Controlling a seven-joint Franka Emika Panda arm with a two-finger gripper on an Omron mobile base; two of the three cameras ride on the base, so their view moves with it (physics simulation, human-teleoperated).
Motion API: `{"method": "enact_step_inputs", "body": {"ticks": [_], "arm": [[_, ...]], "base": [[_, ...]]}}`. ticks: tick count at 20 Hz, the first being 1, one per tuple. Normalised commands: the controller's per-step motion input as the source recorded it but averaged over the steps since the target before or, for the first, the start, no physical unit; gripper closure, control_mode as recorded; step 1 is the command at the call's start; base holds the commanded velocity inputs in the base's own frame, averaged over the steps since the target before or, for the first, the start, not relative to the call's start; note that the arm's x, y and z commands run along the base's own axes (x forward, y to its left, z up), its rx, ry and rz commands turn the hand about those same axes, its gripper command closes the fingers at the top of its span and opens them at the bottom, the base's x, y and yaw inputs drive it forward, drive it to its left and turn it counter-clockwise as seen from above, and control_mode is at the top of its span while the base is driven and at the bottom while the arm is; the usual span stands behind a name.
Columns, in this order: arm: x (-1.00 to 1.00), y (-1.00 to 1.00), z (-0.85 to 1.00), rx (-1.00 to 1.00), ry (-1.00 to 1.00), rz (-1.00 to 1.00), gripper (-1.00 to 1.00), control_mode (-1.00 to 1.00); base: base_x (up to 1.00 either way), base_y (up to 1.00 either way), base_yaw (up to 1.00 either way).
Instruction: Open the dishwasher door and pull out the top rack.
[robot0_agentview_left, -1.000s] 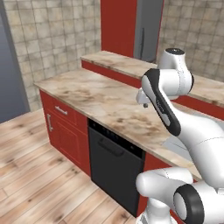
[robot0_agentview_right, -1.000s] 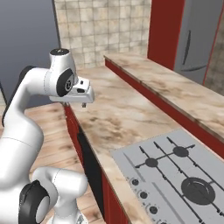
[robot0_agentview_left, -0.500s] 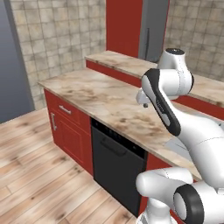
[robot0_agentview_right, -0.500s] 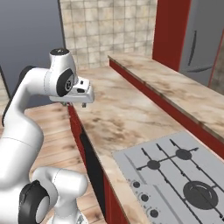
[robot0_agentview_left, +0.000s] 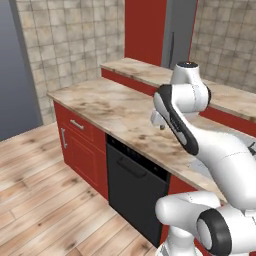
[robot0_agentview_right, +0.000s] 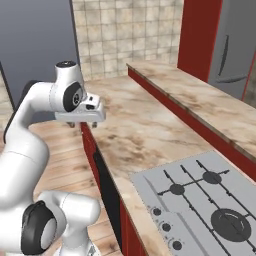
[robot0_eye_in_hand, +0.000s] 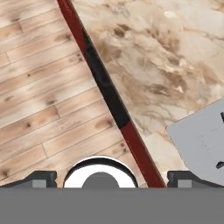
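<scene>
The fingers (robot0_agentview_right: 84, 124) hang as two short dark stubs under the white hand, high above the front edge of the marbled bench (robot0_agentview_left: 115, 107); they hold nothing and touch nothing. In the hand view the two tips (robot0_eye_in_hand: 40, 179) sit far apart at the lower corners, so they are spread wide. Below them that view looks straight down on the bench edge, where the dishwasher door (robot0_eye_in_hand: 105, 85) shows as a narrow dark strip between the stone top and the wooden floor (robot0_eye_in_hand: 39, 92), continued at both ends by red cabinet fronts. In the left base view the dishwasher door (robot0_agentview_left: 135, 197) is a flat matte black panel standing shut and upright under the bench, its bar handle (robot0_agentview_left: 131, 167) running across near the top edge, with a red cabinet (robot0_agentview_left: 82, 147) with silver handles just beside it on the left. In the right base view the door is seen only edge-on as a dark strip (robot0_agentview_right: 106, 187) under the bench lip, below and to the right of the hand. A grey hob (robot0_agentview_right: 202, 200) with dark burners is set into the bench further along, and its corner (robot0_eye_in_hand: 203, 135) enters the hand view at the right. Behind the bench runs a raised second ledge (robot0_agentview_right: 200, 102), with a tiled wall (robot0_agentview_left: 65, 40) and a tall red unit (robot0_agentview_left: 145, 30) beyond.
</scene>
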Motion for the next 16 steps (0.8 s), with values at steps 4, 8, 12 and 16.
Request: {"method": "enact_step_inputs", "body": {"ticks": [4,8,12,16], "arm": [[0.64,0.94,-0.98,-0.39,0.06,0.06,-1.0,-1.0],[0.67,1.0,-0.98,-0.41,0.1,0.05,-1.0,-1.0],[0.31,0.94,-0.76,-0.36,0.08,0.03,-1.0,-1.0],[0.26,0.46,-0.81,-0.31,0.08,0.03,-1.0,-1.0]], "base": [[0.0,0.0,0.0],[0.0,0.0,0.0],[0.0,0.0,0.0],[0.0,0.0,0.0]]}}
